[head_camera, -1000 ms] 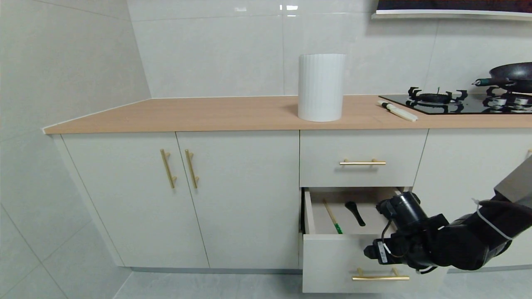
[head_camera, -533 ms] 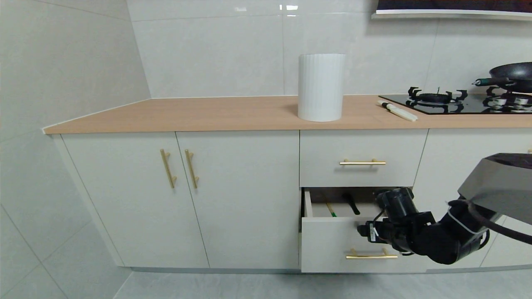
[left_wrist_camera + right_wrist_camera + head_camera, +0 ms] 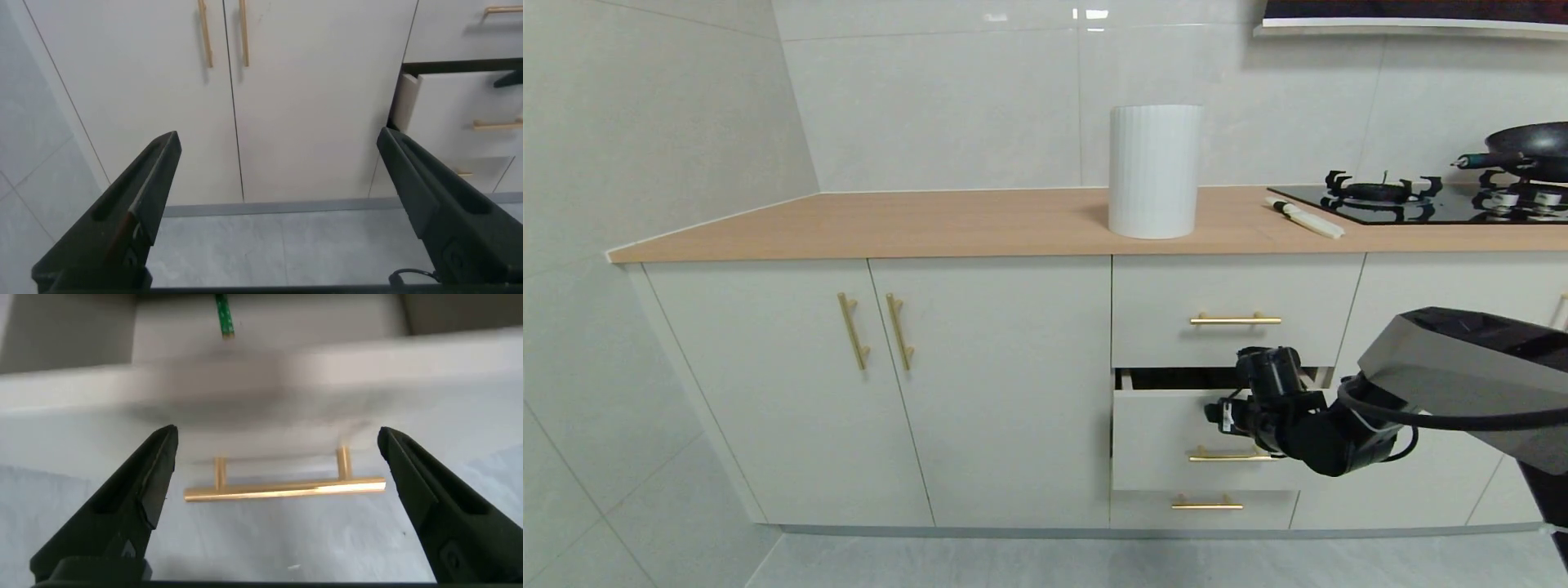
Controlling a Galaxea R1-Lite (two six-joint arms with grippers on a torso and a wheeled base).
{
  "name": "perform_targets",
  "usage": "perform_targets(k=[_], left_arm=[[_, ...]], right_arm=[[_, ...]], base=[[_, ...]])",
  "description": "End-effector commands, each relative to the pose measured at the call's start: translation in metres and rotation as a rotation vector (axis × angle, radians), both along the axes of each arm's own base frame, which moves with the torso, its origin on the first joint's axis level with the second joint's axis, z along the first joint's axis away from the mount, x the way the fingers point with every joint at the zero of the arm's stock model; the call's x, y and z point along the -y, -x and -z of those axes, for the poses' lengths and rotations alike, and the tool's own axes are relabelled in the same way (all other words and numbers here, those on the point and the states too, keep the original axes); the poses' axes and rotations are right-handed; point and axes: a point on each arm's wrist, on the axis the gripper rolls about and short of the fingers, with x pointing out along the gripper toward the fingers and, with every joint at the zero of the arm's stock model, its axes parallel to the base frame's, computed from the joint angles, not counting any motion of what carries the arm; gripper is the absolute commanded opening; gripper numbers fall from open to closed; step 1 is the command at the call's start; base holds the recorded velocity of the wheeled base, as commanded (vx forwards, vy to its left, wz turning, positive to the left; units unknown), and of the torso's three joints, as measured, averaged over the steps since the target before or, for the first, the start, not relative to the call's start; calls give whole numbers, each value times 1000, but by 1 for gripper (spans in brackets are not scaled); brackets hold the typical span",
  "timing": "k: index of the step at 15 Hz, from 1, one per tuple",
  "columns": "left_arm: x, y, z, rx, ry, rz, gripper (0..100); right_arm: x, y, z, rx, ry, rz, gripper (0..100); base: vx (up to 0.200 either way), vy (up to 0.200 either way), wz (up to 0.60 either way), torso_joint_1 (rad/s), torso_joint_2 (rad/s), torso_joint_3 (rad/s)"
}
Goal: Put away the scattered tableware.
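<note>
Right gripper (image 3: 276, 437): spread, empty; one ajar drawer (image 3: 1160, 425) directly ahead, one gold handle (image 3: 284, 488) between its fingers, one green-tipped stick (image 3: 222, 314) beyond. Left gripper (image 3: 278, 139): spread, empty; two cupboard doors (image 3: 310, 98) ahead.

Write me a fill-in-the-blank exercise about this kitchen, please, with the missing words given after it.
1. The gripper in front of the gold handle belongs to the ____ arm.
2. The drawer with this handle is slightly ____.
3. The white canister stands on the ____.
4. The black pan sits on the ____.
Missing words: right; open; countertop; stove.
</note>
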Motion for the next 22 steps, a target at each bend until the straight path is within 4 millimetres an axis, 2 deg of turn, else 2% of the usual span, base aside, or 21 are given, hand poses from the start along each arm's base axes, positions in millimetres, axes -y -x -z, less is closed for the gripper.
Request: perform_targets(k=[1,3,6,9,15,20,22], left_arm=[[0,0,0,0,0,0,100],[0,0,0,0,0,0,100],[0,0,0,0,0,0,100],[0,0,0,0,0,0,100],[0,0,0,0,0,0,100],[0,0,0,0,0,0,100],[0,0,0,0,0,0,100]], right_arm=[[0,-11,21,3,7,17,100],[0,-18,32,30,15,42,100],[3,-26,34,50,0,69,100],[9,-44,40,86,-49,121,100],[12,-61,35,150,-129,177,100],[13,-58,27,149,-130,187,100],[18,-38,8,132,-124,188,100]], base=[[0,0,0,0,0,0],[0,0,0,0,0,0],[0,0,0,0,0,0],[0,0,0,0,0,0],[0,0,0,0,0,0],[0,0,0,0,0,0],[0,0,0,0,0,0]])
